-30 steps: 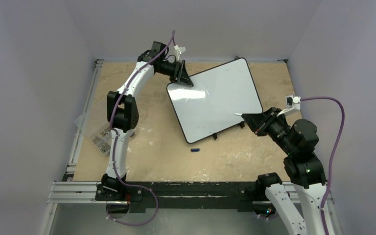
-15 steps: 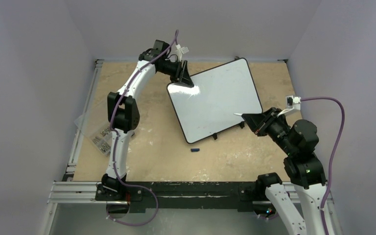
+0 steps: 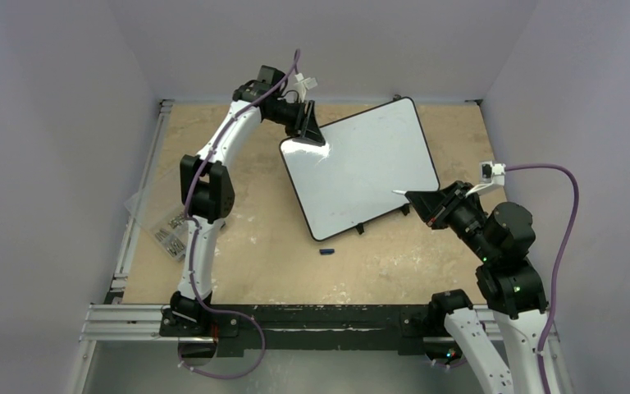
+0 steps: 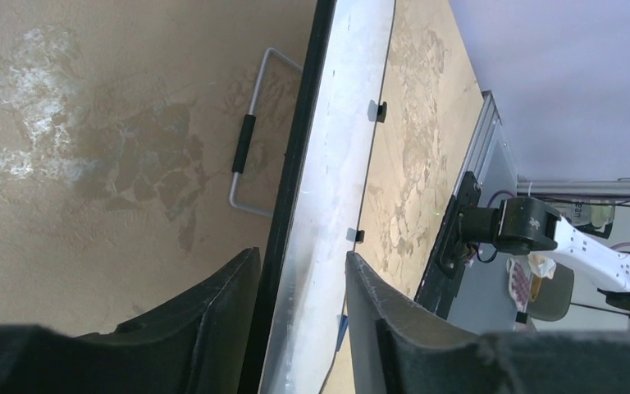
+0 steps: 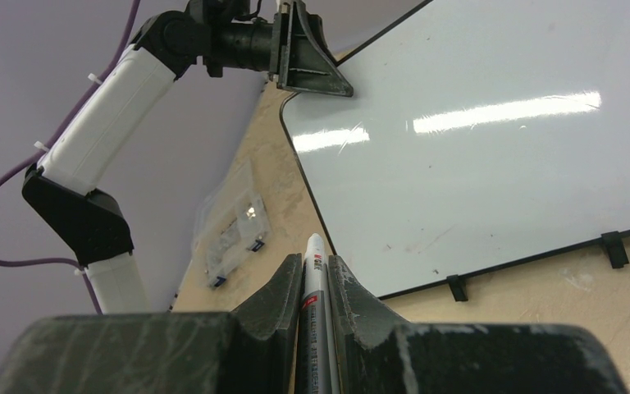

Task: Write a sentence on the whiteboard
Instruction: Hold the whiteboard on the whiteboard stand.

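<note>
Overhead, the whiteboard (image 3: 369, 164) sits askew on the worktop (image 3: 254, 246): glossy, black-rimmed, blank. It looks light, stiff and slippery, so it is best pinched at the rim. Left wrist: the left gripper (image 4: 302, 258) clamps its corner edge. Right wrist: the right gripper (image 5: 312, 261) is closed on a white marker (image 5: 312, 246), whose tip is near the board's rim.

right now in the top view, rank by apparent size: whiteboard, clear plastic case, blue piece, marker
1. whiteboard
2. clear plastic case
3. blue piece and marker: only its tip shows, both tiny, so unranked
</note>
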